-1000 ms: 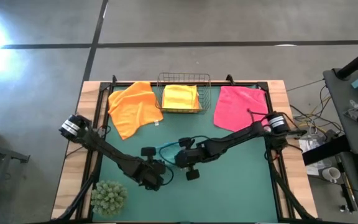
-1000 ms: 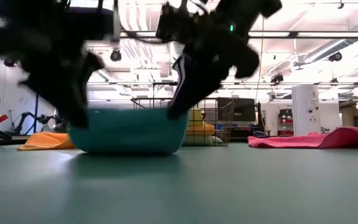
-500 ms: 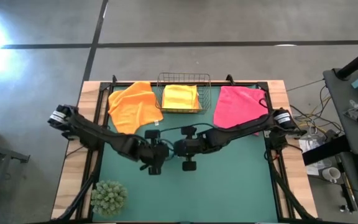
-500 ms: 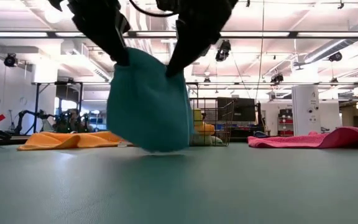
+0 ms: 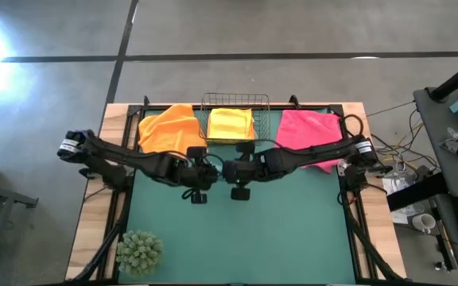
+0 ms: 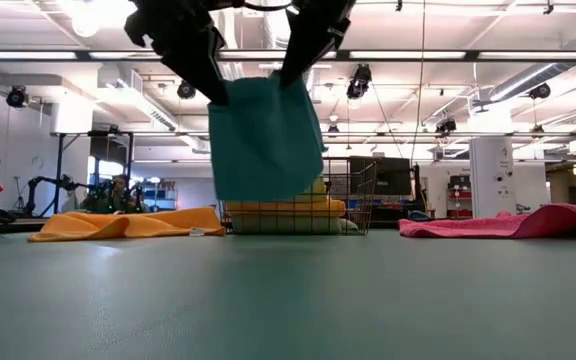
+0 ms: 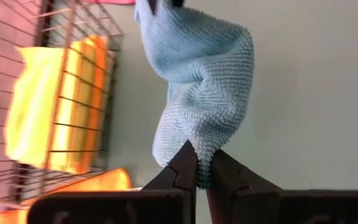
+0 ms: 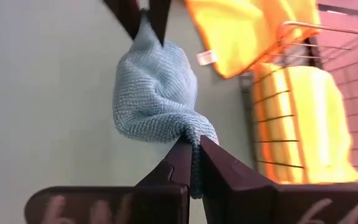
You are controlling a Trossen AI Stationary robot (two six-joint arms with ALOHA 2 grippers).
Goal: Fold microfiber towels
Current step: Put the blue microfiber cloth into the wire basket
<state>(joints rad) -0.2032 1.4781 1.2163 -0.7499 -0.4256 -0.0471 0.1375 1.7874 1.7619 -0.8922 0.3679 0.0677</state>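
Note:
A teal microfiber towel (image 6: 265, 138) hangs in the air in front of the wire basket (image 6: 293, 205), held up at its two upper corners. My left gripper (image 6: 216, 92) is shut on one corner and my right gripper (image 6: 293, 75) on the other. In the high view both grippers meet mid-table and hide the towel. An orange towel (image 5: 169, 133) lies spread at the far left. A yellow towel (image 5: 230, 124) lies in the basket. A pink towel (image 5: 307, 135) lies at the far right. My left gripper pinches the teal towel's upper left corner (image 7: 204, 149) between its two fingertips, slanting down from the table's left. The cloth is bunched there. The towel hangs below, clear of the table. My right gripper pinches the upper right corner (image 8: 194, 138) between its two fingertips, slanting down from the table's right. The cloth is bunched at the fingers, and the towel sags slack toward my left gripper.
A green spiky plant ball (image 5: 139, 251) sits at the near left corner. The green mat (image 5: 293, 230) lies bare in front of the arms. The wire basket (image 5: 235, 119) stands at the middle of the far edge, close behind the hanging towel.
Both grippers have risen and gone toward the far edge, the left one also toward the table's middle. They have stayed shut on the teal towel. It hung down to the mat and now hangs lifted clear in front of the basket.

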